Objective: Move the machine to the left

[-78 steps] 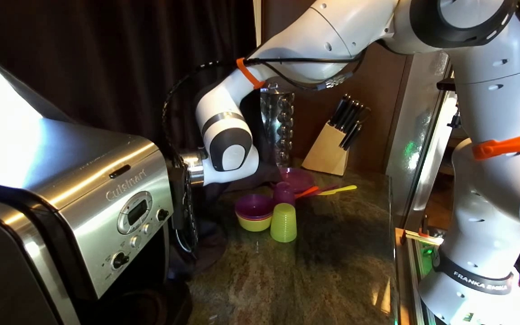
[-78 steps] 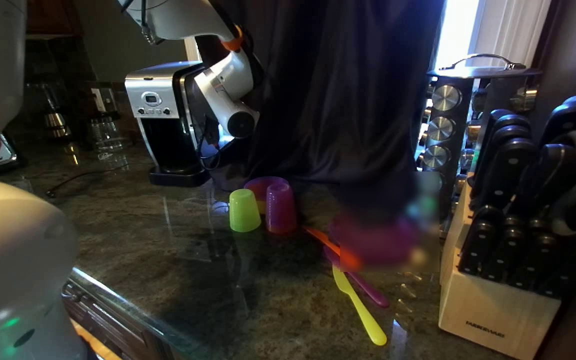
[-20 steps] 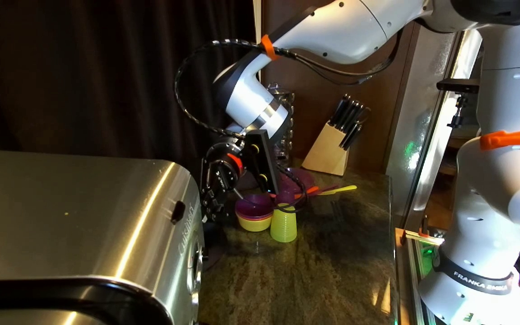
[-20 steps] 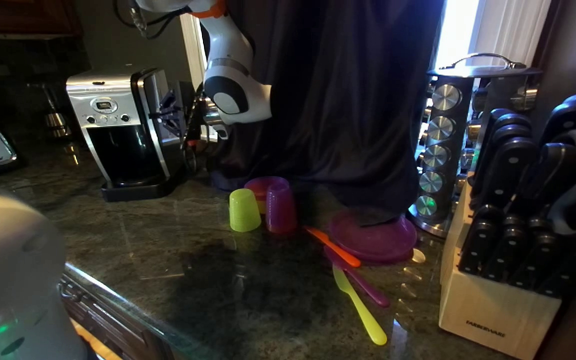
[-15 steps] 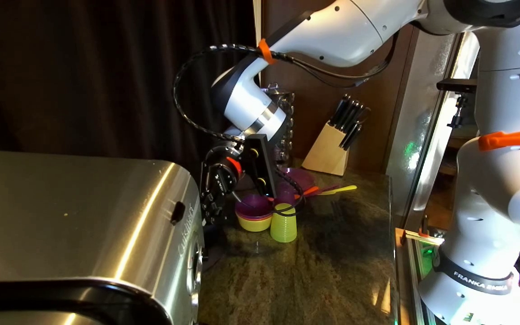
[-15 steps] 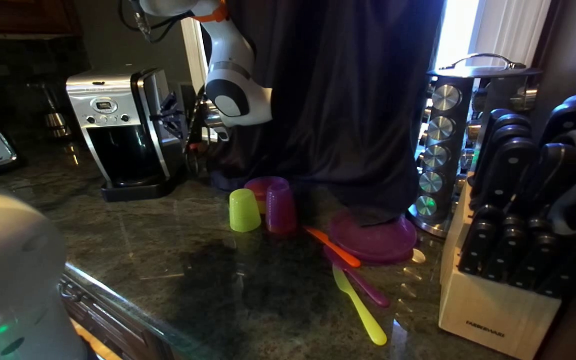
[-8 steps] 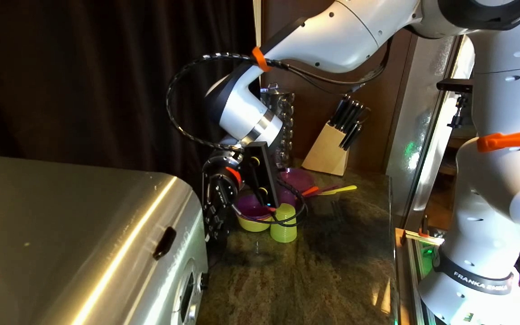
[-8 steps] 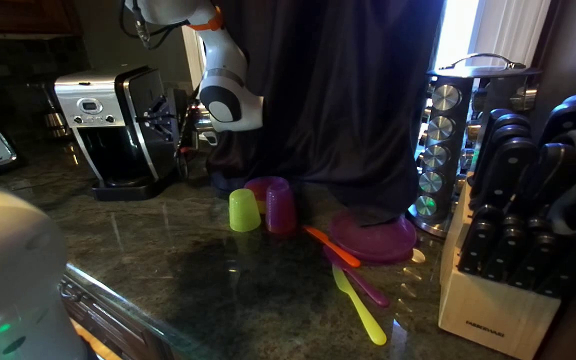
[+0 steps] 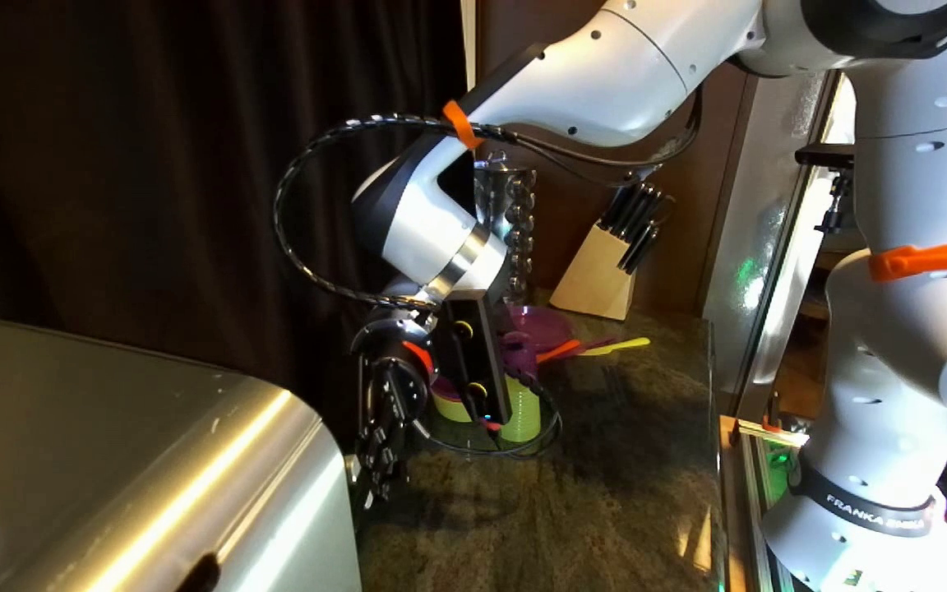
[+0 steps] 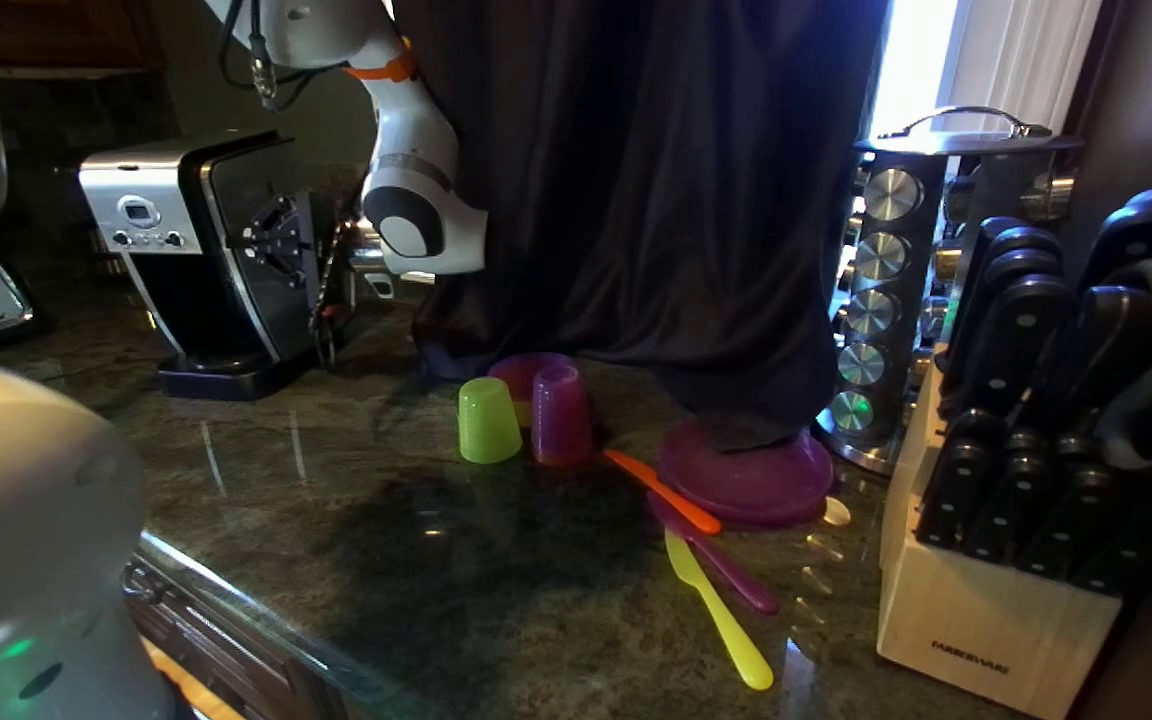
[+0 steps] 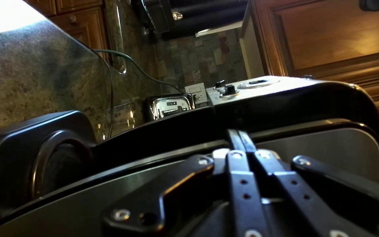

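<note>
Boxy machine [image 10: 186, 250], brushed metal with rounded edges and dark sides, stands far and left on the mottled, glossy countertop [image 10: 456, 600]; gripper [image 11: 241, 140] clenched, tips together at the machine's smooth side, contact unclear.

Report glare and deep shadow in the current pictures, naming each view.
In an exterior view, a bright streak crosses the boxy brushed-silver metal machine and the dark fabric curtain sinks toward black; in an exterior view, the narrow strip of bright window washes out nearly white; in the wrist view, glare whitens the mottled stone counter at upper left.
</note>
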